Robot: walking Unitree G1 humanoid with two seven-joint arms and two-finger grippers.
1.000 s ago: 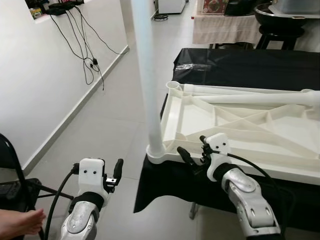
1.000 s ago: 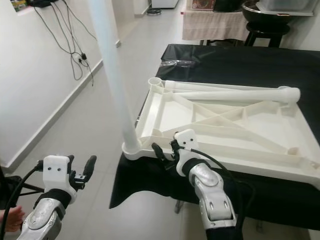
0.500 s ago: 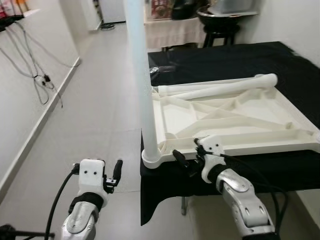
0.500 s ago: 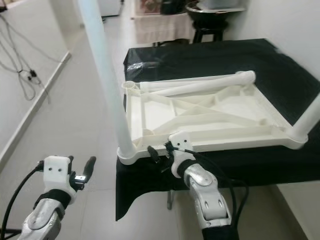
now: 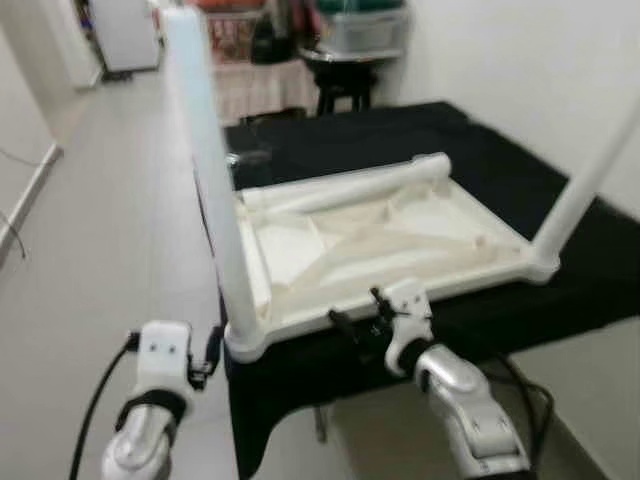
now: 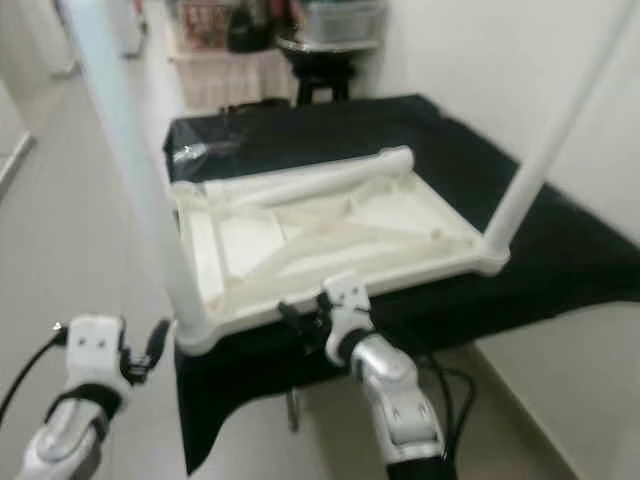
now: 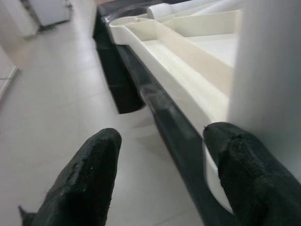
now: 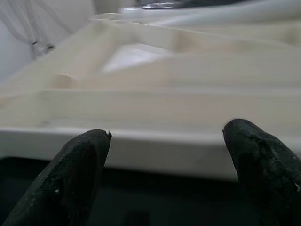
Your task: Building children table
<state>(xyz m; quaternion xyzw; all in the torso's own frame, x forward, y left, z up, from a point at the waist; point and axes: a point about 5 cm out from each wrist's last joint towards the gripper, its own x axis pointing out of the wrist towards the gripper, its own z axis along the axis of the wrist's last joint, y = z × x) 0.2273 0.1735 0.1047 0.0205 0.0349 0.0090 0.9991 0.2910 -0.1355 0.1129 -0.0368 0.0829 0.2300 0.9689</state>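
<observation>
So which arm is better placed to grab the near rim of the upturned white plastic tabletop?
Right: the right gripper is open at the tabletop's near rim; the left gripper hangs beside the corner leg.

Tiled home hallway point(image 5: 80, 230) (cloth-draped tables point(image 5: 470, 150)) —

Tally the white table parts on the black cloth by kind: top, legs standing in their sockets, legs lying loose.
Tabletop, upside down: 1
Legs standing upright in corner sockets: 2, near left and near right
Legs lying across the far edge: 2, as far as the blur allows
Total: 5
</observation>
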